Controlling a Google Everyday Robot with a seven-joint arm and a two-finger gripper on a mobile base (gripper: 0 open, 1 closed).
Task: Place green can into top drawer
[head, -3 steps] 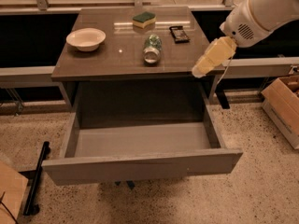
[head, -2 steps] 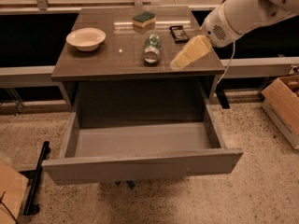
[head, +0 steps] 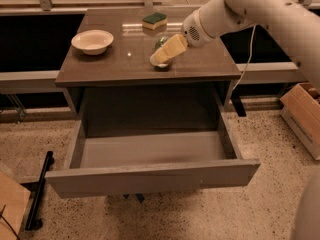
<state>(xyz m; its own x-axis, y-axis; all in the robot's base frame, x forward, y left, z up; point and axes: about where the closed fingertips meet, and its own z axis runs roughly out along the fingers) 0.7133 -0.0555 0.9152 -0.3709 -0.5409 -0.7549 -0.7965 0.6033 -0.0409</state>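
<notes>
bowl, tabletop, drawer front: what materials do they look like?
Round cream bowl: glazed ceramic or plastic, smooth with a soft sheen. Dark brown tabletop: polished laminate or stone, it mirrors the lights. Grey top drawer: matte painted board or metal, no glare. The beige gripper hangs over the green can on the tabletop.

I see my cream gripper over the can, which shows green, on the dark brown table. The drawer is plain grey, the bowl off-white, the sponge green over yellow, the arm white, and the floor speckled beige.
</notes>
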